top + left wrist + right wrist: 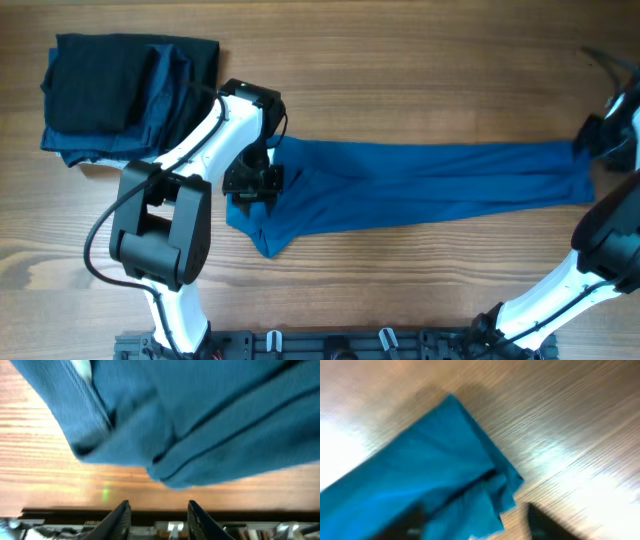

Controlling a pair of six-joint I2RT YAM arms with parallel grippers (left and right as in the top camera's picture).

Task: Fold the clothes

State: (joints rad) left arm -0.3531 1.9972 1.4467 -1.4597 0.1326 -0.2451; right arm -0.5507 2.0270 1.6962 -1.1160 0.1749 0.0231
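Well off to the left of the blue polo shirt (430, 185), up in the far corner of the wooden worktop (400, 80), sits a stack of folded dark garments (115, 95), black over navy. The left arm reaches up past that stack, and the left pincer (253, 181) hangs right over the shirt's left end, where the cloth bunches and dips to a rumpled point toward the near edge. From the wrist camera its two fingers (119, 519) stand apart with nothing between them, the folded blue fabric lying just beyond their tips. From there the shirt runs rightward as one long, narrow, flattened band, lying on the wood all the way. At its right end the right pincer (600, 140) is just beside the squared-off corner; its view is blurred, but the dark fingers (547, 522) show spread wide, and I cannot tell whether they touch the cloth.
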